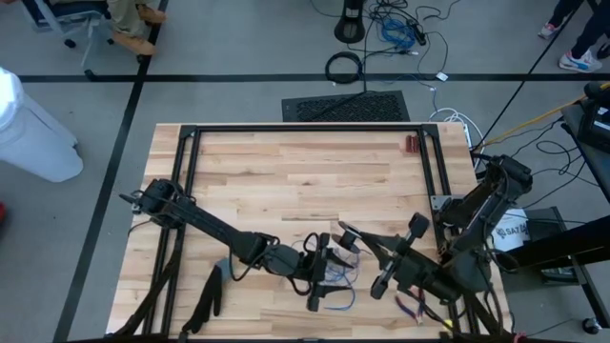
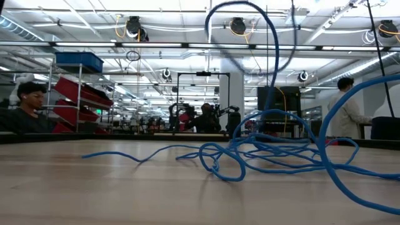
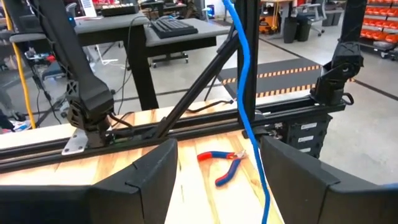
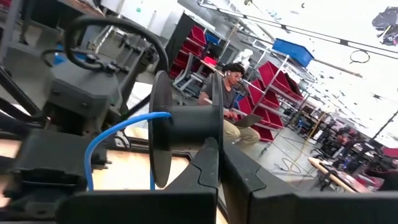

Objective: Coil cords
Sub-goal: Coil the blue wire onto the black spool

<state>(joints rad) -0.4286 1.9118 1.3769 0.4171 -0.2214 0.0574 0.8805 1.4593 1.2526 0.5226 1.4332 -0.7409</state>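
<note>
My worry is the loose thin blue cord, which lies in a tangled heap low in the centre of the high view: I judge the slack loops could snag on an arm or knot as winding goes on, since nothing keeps them taut. The right gripper, lower right of centre in the high view, has its fingers closed on a dark round spool with the cord running onto it. The left gripper, just left of the heap, stands wide apart, the cord hanging between its fingers without being pinched. Red-handled pliers lie beyond.
</note>
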